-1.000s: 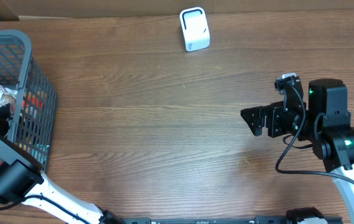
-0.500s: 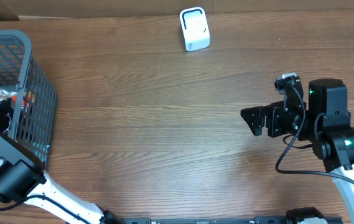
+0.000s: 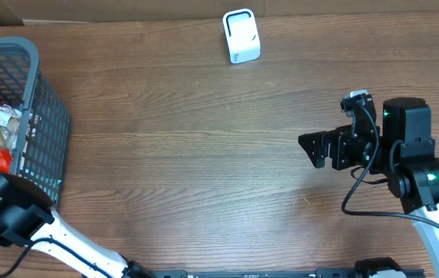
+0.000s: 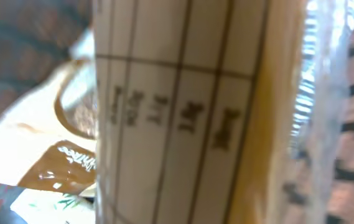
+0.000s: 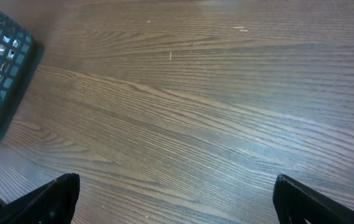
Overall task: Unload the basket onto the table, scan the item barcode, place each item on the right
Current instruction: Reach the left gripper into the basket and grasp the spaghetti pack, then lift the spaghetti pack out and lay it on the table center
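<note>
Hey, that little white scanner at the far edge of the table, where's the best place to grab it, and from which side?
Probably from straight above, with the open right gripper closing across the white scanner's two flat side walls. It stands alone on the table, both sides look free, and its boxy body looks narrowest there.
</note>
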Available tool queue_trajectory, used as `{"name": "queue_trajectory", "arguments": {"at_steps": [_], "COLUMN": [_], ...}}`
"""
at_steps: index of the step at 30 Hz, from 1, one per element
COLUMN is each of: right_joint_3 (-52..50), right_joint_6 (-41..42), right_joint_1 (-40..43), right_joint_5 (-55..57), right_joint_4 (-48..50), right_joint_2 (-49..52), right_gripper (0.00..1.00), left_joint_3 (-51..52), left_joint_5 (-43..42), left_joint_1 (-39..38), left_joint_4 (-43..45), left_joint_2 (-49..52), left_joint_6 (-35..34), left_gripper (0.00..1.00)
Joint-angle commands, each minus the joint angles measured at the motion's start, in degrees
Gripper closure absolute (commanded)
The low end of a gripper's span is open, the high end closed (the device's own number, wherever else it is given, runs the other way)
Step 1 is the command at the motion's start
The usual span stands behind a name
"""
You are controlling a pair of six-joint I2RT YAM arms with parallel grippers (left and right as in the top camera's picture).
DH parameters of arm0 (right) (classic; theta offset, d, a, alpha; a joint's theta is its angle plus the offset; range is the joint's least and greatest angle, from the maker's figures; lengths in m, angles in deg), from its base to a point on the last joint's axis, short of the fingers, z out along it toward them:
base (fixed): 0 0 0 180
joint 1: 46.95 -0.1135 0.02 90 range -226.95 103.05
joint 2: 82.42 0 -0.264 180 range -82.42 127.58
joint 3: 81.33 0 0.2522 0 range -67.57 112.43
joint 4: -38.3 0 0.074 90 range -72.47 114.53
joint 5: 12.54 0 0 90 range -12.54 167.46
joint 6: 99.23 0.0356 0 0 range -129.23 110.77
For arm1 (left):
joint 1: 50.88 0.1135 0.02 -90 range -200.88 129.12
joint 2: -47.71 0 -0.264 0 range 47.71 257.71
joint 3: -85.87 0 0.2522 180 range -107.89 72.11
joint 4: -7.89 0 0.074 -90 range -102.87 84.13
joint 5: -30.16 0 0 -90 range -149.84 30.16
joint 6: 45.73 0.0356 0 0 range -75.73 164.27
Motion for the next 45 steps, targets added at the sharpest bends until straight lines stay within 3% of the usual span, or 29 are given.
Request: {"name": "queue_trajectory", "arguments": {"at_steps": [1, 4, 9, 11, 14, 18, 24, 28, 39, 45], "right_joint_3": [1.33, 1.33, 1.33, 1.33, 1.33, 1.33, 1.33, 1.33, 1.33, 1.33], "right_joint_6": [-0.04, -0.04, -0.04, -0.04, -0.04, -0.04, -0.04, -0.04, -0.04, -0.07], "right_joint_1": [-0.24, -0.24, -0.24, -0.24, -0.24, -0.24, -0.24, -0.24, -0.24, -0.24], "right_joint_5": [-0.44, -0.44, -0.44, -0.44, -0.44, -0.44, -0.44, -0.44, -0.46, -1.75], "right_joint_4": [0.22, 0.22, 0.85, 0.87, 0.9, 1.36, 1.05, 0.55, 0.37, 0.39], "right_joint_2": [-0.04, -0.04, -0.04, -0.04, -0.04, -0.04, 0.07, 0.59, 5.07, 6.1], "right_gripper": [0.0, 0.0, 0.0, 0.0, 0.0, 0.0, 0.0, 0.0, 0.0, 0.0], "left_joint_3": [-13.22, -21.33, -30.47, -30.82, -29.81, -25.79, -15.15, -3.41, 29.44, 42.18], "left_joint_5": [-12.07, -18.91, -45.27, -48.06, -43.58, -33.66, -9.18, 0.92, 3.58, 3.3], "left_joint_1": [-0.79, -1.16, -3.3, -5.81, -12.83, -25.35, -43.36, -52.02, -65.05, -67.6], "left_joint_4": [-2.38, -3.82, -3.8, -6.1, -12.28, -12.22, -12.22, -12.2, 1.79, 11.5], "left_joint_2": [-3.41, -4.7, -5.79, -5.79, -5.73, -5.75, -5.75, -5.75, -5.75, -5.75], "left_joint_6": [-6.62, -8.81, -15.32, -15.54, -13.97, -14.49, -20.41, -25.59, -33.83, -44.15], "left_gripper": [0.96, 0.96, 0.96, 0.96, 0.96, 0.96, 0.96, 0.96, 0.96, 0.96]}}
